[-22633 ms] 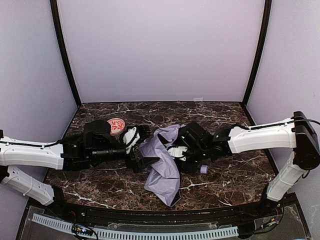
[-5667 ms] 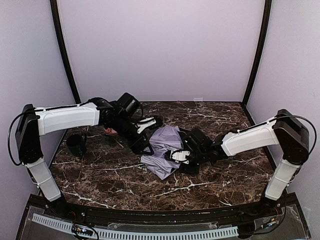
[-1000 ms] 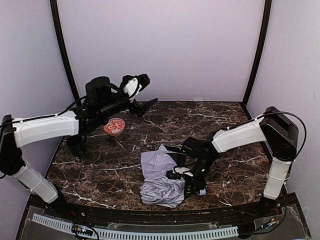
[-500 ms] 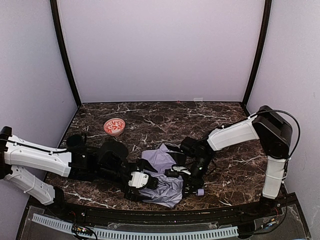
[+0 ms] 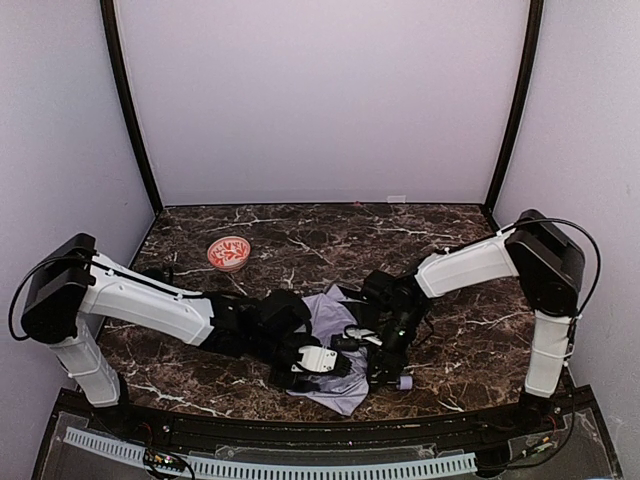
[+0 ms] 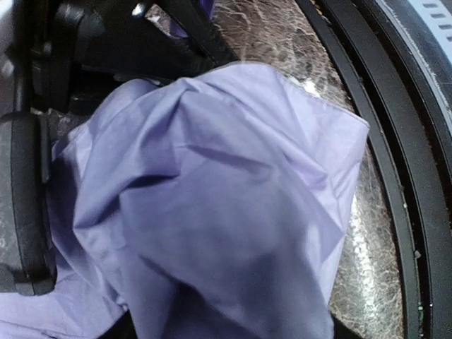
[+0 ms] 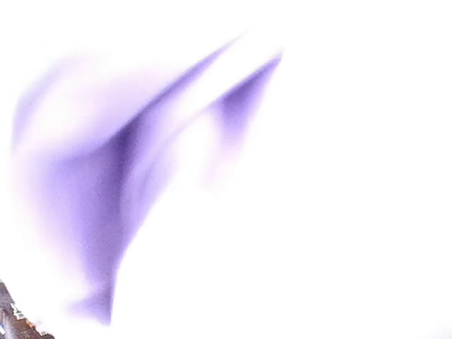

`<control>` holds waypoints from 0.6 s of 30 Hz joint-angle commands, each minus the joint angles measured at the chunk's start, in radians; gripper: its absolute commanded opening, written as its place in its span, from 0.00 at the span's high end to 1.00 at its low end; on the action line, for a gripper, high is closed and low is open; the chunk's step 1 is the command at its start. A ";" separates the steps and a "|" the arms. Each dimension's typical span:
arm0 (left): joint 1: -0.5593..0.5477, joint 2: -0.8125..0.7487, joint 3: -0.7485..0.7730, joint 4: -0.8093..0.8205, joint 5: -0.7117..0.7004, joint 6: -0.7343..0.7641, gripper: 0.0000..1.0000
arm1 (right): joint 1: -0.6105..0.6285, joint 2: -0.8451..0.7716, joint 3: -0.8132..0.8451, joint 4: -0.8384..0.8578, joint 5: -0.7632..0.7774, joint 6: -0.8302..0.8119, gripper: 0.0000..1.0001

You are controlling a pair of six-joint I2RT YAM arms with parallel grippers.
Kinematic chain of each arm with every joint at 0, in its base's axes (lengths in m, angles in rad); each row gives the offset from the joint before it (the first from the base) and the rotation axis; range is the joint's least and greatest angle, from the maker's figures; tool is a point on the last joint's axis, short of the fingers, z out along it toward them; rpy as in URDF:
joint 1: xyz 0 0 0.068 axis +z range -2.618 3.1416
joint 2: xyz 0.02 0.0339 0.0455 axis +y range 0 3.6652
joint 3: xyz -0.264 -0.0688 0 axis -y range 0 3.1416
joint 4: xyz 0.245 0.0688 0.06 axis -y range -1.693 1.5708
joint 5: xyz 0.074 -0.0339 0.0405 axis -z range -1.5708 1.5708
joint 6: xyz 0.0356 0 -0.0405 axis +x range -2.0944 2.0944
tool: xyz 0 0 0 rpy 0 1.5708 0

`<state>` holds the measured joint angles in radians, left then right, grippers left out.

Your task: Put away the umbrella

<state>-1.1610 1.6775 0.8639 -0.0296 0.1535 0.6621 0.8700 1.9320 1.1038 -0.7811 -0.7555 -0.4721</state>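
Red-patterned bowl sits back-left on the marble table, well apart from both arms. Left gripper is down on the near-left side of the umbrella, which lies crumpled at centre near the front edge. Its wrist view is mostly lavender fabric, the jaws partly open. Right gripper is at the cloth's right side. Its wrist view is washed out, so can't tell released or clenched. Small lavender handle pokes out just beside it.

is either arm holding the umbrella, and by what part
Cannot be told. The left fingers rest against the loose cloth of the umbrella, the right fingers reach down near its handle, but no closed grip shows.
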 commanded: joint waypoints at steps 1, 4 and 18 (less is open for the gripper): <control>0.061 0.073 0.117 -0.223 0.198 -0.069 0.50 | -0.022 -0.034 0.042 0.042 0.030 0.007 0.66; 0.088 0.106 0.151 -0.277 0.278 -0.094 0.63 | -0.032 -0.092 0.040 0.098 0.035 0.012 0.26; 0.240 0.320 0.416 -0.610 0.605 -0.209 0.74 | -0.008 -0.652 -0.223 0.394 0.488 0.084 0.18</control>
<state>-0.9558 1.9415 1.2434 -0.4423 0.6376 0.5110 0.8051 1.4681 1.0382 -0.6258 -0.4789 -0.4362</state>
